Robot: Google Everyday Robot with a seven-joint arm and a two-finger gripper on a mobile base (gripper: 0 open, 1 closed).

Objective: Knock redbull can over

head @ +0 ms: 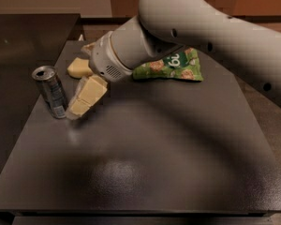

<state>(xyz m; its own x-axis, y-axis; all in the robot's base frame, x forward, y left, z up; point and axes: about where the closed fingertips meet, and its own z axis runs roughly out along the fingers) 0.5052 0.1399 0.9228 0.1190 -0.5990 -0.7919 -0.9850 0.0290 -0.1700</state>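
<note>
Dark and matte, the surface [154, 168] fills most of the room in front of me, with brown wall behind. Near its left edge the redbull can [50, 92] stands upright: slim, silver and blue, with a shiny top and a dark opening; what it holds, I cannot see. Just right of the can, the gripper [77, 110] hangs low, tilted down towards the can's base, close beside it, though I cannot tell if they touch. Its pale yellow fingers [91, 92] are spread apart, with nothing between them. Behind the can and to its right lies a yellow sponge [77, 68]. Farther right of the can lies a green snack bag [173, 67].
</note>
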